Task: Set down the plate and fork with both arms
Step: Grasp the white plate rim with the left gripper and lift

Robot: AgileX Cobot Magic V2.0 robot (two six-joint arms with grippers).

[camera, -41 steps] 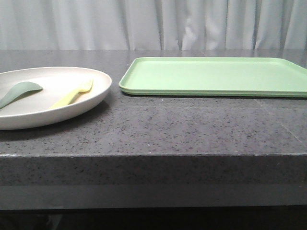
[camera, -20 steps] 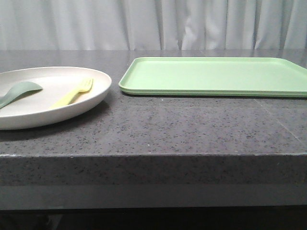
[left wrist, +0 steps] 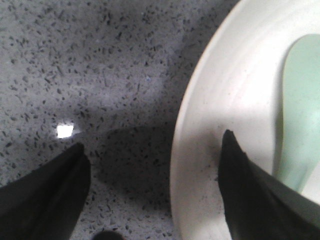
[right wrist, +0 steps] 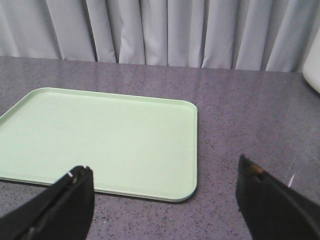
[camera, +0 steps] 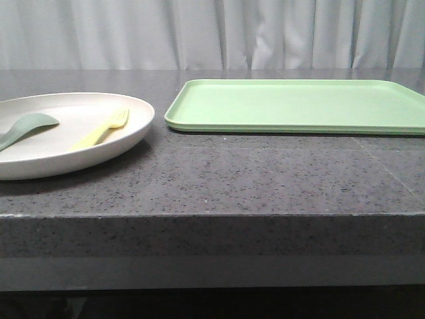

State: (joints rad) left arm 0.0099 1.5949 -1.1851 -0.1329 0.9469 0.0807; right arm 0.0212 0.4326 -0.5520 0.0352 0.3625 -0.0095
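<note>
Plate (camera: 66,133) and fork (camera: 101,130) sit exactly where they sat in the front view a second ago: the cream dish rests on the dark speckled counter (camera: 252,179) at the left, well apart from the light-green tray (camera: 299,105), and the pale yellow fork lies inside it beside the grey-green spoon (camera: 25,126). Nothing in that view has shifted across the three pictures, so no lift has begun and the task looks to be at its very start.

In its wrist view, the left gripper (left wrist: 150,187) has its jaws spread wide, straddling the plate's rim, one finger over the bare counter and the other over the dish close to the spoon; whether either finger touches is unclear. It appears poised to pinch the rim.

The right gripper (right wrist: 165,200) hangs with jaws wide apart, holding nothing, facing the bare tray from the counter side.
</note>
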